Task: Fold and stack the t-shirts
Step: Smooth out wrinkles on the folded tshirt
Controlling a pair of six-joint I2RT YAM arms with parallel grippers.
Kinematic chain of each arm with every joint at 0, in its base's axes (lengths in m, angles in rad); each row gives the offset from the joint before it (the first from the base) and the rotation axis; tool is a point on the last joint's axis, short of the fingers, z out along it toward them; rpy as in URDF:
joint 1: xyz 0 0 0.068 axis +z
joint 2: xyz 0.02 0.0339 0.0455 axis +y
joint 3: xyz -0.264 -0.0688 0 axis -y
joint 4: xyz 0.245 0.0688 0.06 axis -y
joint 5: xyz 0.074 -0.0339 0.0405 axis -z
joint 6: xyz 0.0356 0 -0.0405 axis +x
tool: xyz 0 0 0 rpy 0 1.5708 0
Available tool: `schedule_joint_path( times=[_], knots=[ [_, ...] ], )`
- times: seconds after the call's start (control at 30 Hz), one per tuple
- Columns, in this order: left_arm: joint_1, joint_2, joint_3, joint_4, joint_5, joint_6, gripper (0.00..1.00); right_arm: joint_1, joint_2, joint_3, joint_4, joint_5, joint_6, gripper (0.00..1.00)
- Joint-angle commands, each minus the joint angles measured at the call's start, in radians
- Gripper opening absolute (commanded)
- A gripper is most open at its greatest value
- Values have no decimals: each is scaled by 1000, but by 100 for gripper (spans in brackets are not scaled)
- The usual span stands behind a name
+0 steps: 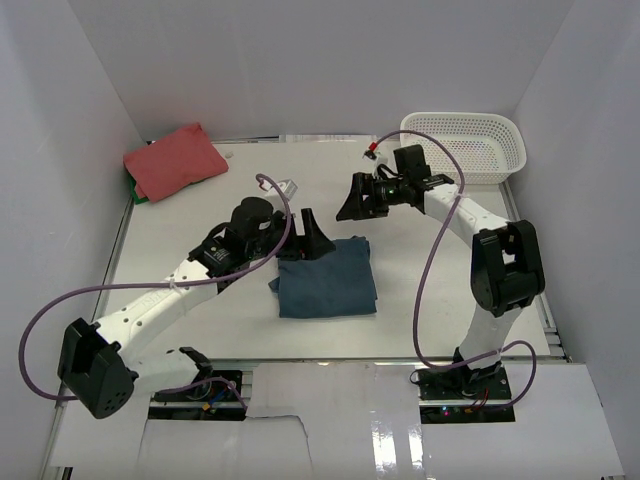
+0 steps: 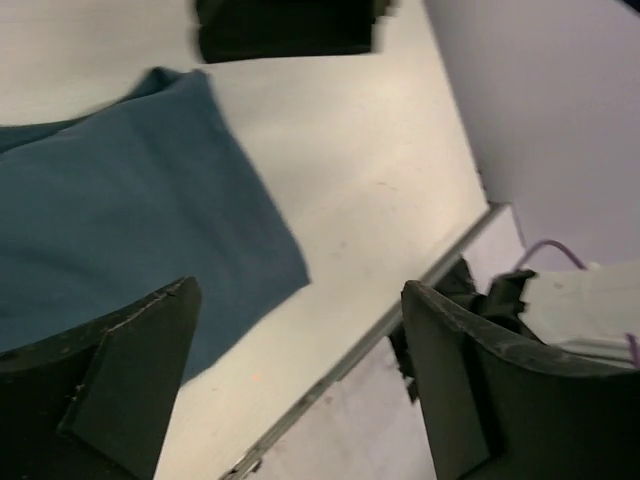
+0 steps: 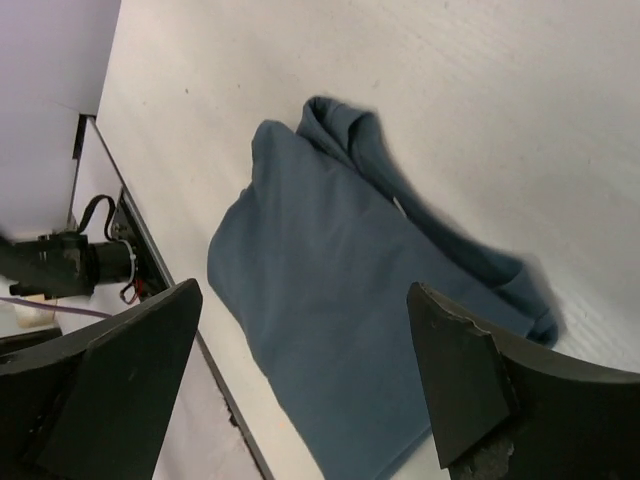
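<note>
The dark teal-blue t-shirt (image 1: 328, 280) lies folded into a rough rectangle at the table's middle; it also shows in the left wrist view (image 2: 110, 230) and in the right wrist view (image 3: 340, 320). The coral-red t-shirt (image 1: 173, 160) lies folded at the far left corner. My left gripper (image 1: 312, 238) is open and empty, hovering at the blue shirt's far left edge. My right gripper (image 1: 357, 200) is open and empty, raised above the table just beyond the blue shirt's far edge.
A white lattice basket (image 1: 470, 145) stands at the far right. A small white item (image 1: 287, 186) is part of the arm behind the left gripper. A green thing (image 1: 137, 195) peeks from under the red shirt. Walls close in the left, back and right sides.
</note>
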Motion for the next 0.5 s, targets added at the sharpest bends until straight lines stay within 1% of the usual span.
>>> schedule_joint_path(
  times=[0.0,0.03,0.17,0.27,0.37,0.47],
  knots=[
    [56,8,-67,-219,-106,58,95,3,-56,-59,-84,7,-52,90],
    [81,10,-82,-225,-110,71,98,2,-84,-72,-89,6,-56,90],
    [128,19,-168,-216,-132,105,98,3,-171,-133,-101,29,-70,90],
    [148,36,-210,-202,-132,114,98,2,-222,-139,-146,52,-88,90],
    [148,35,-268,-170,-117,85,98,2,-254,-141,-183,58,-108,90],
    [150,32,-290,-172,-161,56,98,2,-288,-162,-180,55,-105,90]
  ],
)
